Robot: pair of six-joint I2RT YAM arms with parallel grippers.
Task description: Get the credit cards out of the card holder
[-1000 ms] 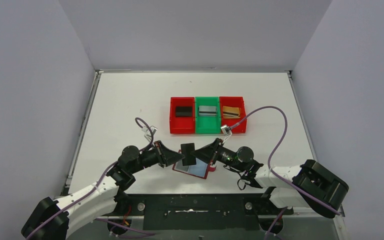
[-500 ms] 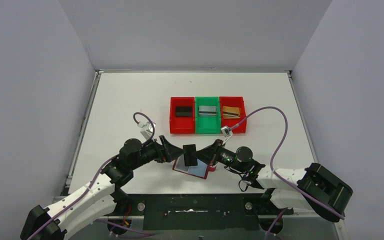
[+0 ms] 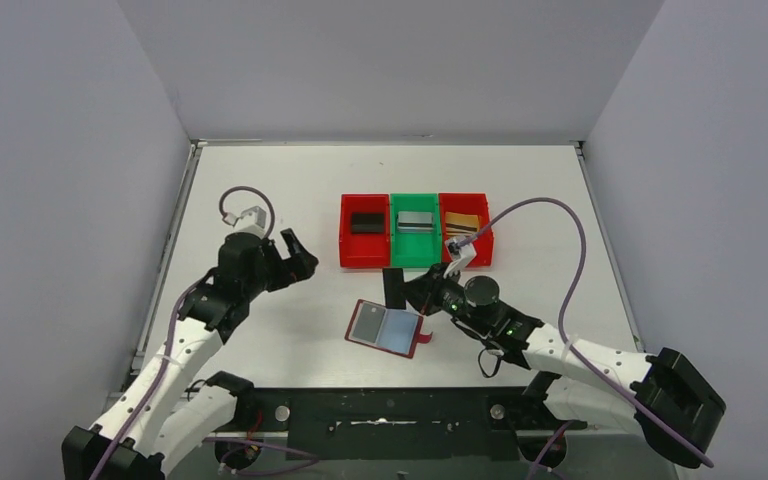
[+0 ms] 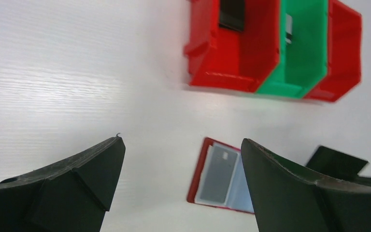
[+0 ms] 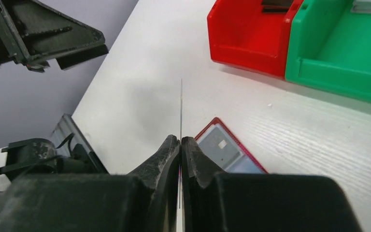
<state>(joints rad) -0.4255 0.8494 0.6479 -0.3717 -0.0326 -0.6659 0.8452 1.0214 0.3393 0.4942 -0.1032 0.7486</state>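
We see the left tool spread wide, gripping nothing; the right tool pinches a black credit card near the open card holder.

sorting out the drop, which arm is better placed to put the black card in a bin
Right. The right arm's fingers are shut on the thin black plastic card, near the red open-topped plastic bin that holds black cards. The left arm's fingers are open, empty and farther off.
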